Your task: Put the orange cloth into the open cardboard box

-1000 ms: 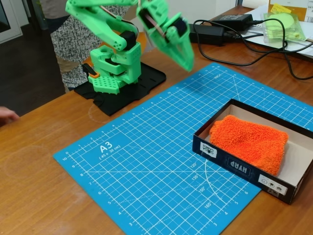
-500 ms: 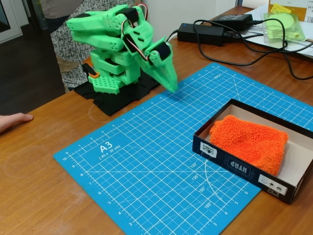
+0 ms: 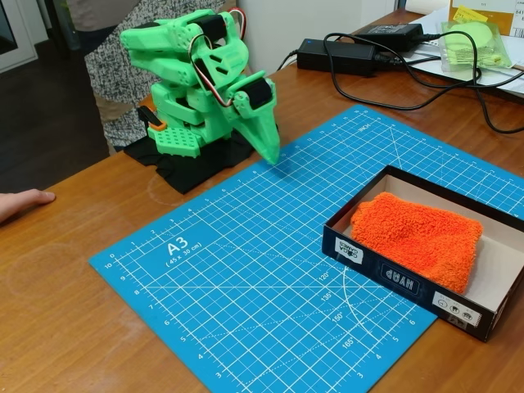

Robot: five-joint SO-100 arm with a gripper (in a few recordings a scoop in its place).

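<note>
1. a person's hand rests at the left edge.
2. gripper, fingers together and empty, has folded down beside its base since a second ago; task looks complete.
3. blue cutting mat reads "a3".
4. orange cloth lies inside open cardboard box; its lettering is upside down.

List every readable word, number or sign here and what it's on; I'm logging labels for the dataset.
"A3" and "(45 x 30 cm)": blue cutting mat.
"120", "135", "150", "165" angle marks, plus edge ruler digits: same mat.
Pale lettering, upside down and unclear: black side of the cardboard box.
White box labels and yellow packet print: too small to read.
</note>
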